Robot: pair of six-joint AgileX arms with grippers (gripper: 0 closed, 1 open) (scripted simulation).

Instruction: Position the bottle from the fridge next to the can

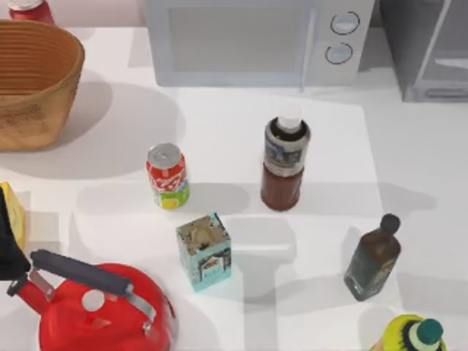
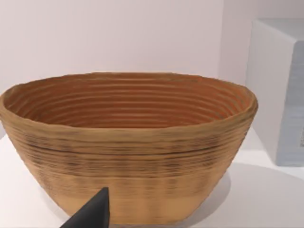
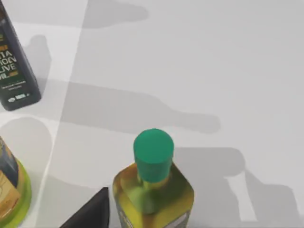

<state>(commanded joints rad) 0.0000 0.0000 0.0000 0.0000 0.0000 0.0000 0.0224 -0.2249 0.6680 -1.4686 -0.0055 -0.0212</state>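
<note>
Bottle (image 1: 284, 162): upright near the bench's (image 1: 409, 153) centre, free of any hand, white cap on.
Can (image 1: 167, 175): upright at the bottle's 9 o'clock, well apart from it.
Fridge (image 1: 428, 47): at the bench's 1 o'clock corner, beside the white microwave (image 1: 256, 40).
Teal carton (image 1: 204, 251): at the can's 5 o'clock.
Dark flask (image 1: 373, 260): at the bottle's 4 o'clock.
Yellow bottle (image 3: 152, 187): green cap, at 5 o'clock on the bench.
Basket (image 2: 128, 147): at 10 o'clock.
Red kettle (image 1: 99, 307): at 7 o'clock.
Left hand: a dark fingertip (image 2: 92, 213) shows before the basket; how far open, cannot tell.
Right hand: a dark fingertip (image 3: 92, 213) beside the yellow bottle; opening cannot be told.
</note>
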